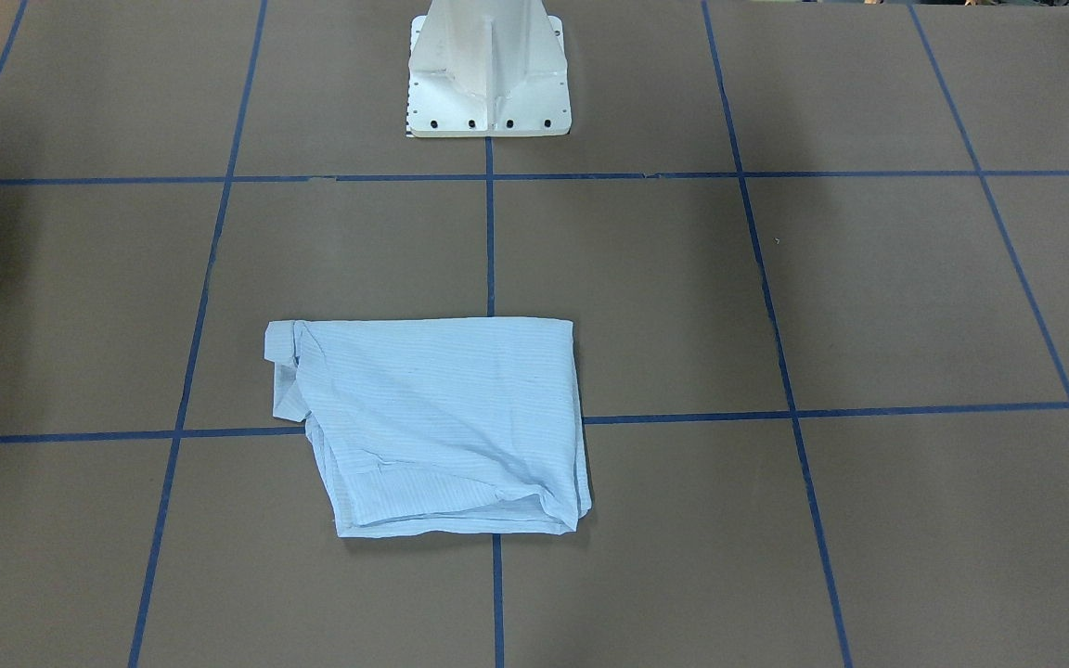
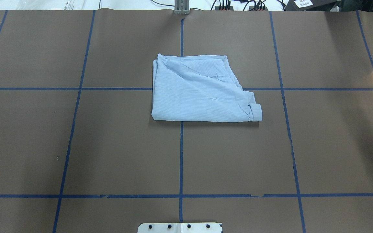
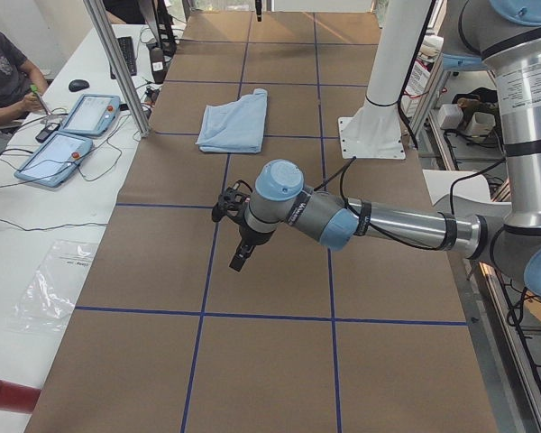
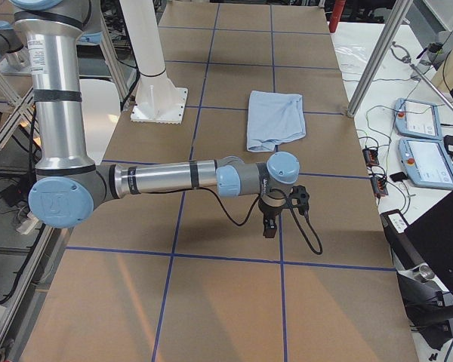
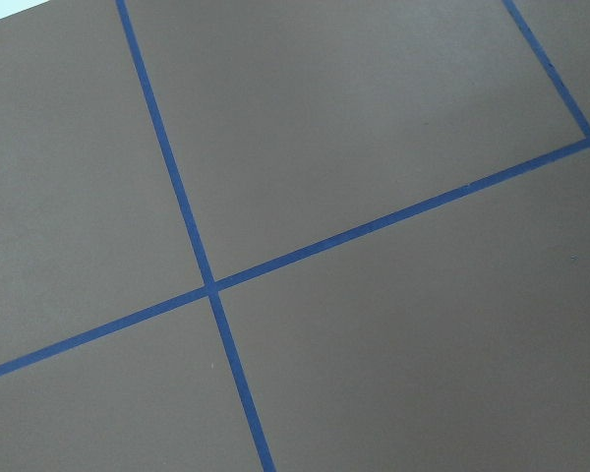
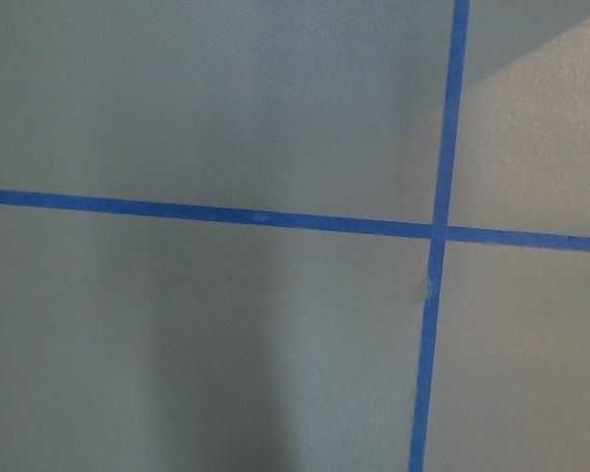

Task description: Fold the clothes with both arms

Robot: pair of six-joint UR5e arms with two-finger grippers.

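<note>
Left gripper (image 3: 239,259) hangs over bare table (image 3: 270,361), well apart from the folded shirt (image 2: 199,94); right gripper (image 4: 269,226) likewise at the opposite end. Neither touches the shirt, which lies mid-table across 2 tape lines (image 2: 181,155). Both grippers are spread wide open.

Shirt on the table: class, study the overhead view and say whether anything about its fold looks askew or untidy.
Yes. The shirt is no neat rectangle. Its right edge slants, a small rolled flap pokes out at the right corner nearer the robot, and creases cross the top layer.
</note>
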